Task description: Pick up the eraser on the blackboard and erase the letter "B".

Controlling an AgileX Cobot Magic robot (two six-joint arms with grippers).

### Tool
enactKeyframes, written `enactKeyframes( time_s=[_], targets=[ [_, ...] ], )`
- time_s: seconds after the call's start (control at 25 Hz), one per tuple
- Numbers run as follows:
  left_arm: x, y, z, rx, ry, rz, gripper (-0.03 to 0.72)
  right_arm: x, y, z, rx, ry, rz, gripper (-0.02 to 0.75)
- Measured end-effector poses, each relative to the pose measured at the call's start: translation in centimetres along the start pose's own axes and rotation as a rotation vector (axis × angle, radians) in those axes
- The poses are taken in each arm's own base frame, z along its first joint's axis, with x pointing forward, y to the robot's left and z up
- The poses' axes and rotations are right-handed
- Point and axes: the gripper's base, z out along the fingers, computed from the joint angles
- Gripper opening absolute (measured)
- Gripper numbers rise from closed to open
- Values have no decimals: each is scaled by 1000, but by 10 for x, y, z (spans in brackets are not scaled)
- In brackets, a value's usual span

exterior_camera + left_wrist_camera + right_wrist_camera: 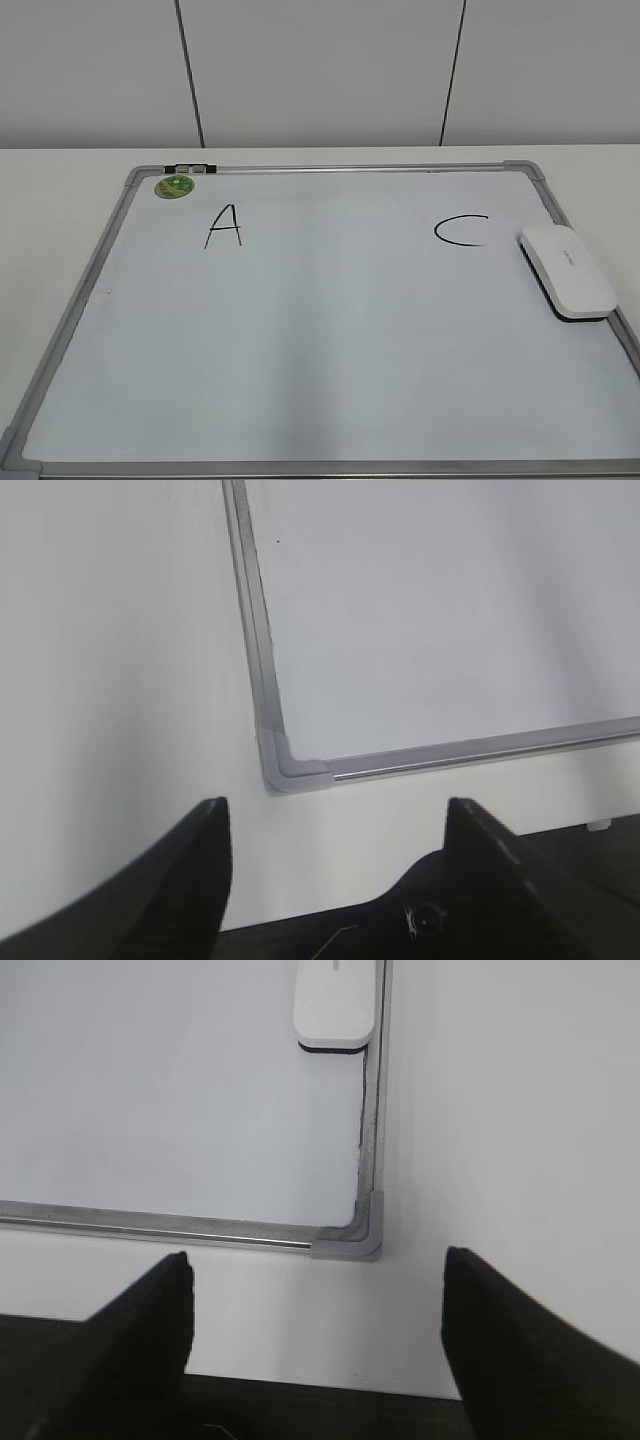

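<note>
The blackboard (330,330) is a white board with a grey frame lying flat on the table. It bears a black "A" (223,226) and a "C" (461,231). No letter "B" shows between them. The white eraser (566,271) lies on the board's right edge; its near end also shows in the right wrist view (336,1005). My left gripper (335,815) is open and empty over the table near the board's front left corner (285,765). My right gripper (315,1270) is open and empty near the front right corner (355,1235). Neither gripper shows in the exterior view.
A small round green magnet (174,186) sits at the board's top left, by a black clip (190,168) on the frame. White table (60,200) surrounds the board. A white panelled wall (320,70) stands behind.
</note>
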Motion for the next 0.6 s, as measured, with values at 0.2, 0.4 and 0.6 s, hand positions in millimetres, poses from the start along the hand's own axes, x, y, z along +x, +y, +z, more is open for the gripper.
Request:
enactKeyframes(
  time_s=[0.2,0.4,0.6],
  targets=[
    [11,5,13,-25,10,-1,463,6,-3,-5,40,-39,-16,592],
    [19,9,27,-33,25,-10,459,13,-3,4,40,-9,-18,592],
    [20,12,27,-63,22,5,455,14,-3,6,40,-7,-18,592]
  ],
)
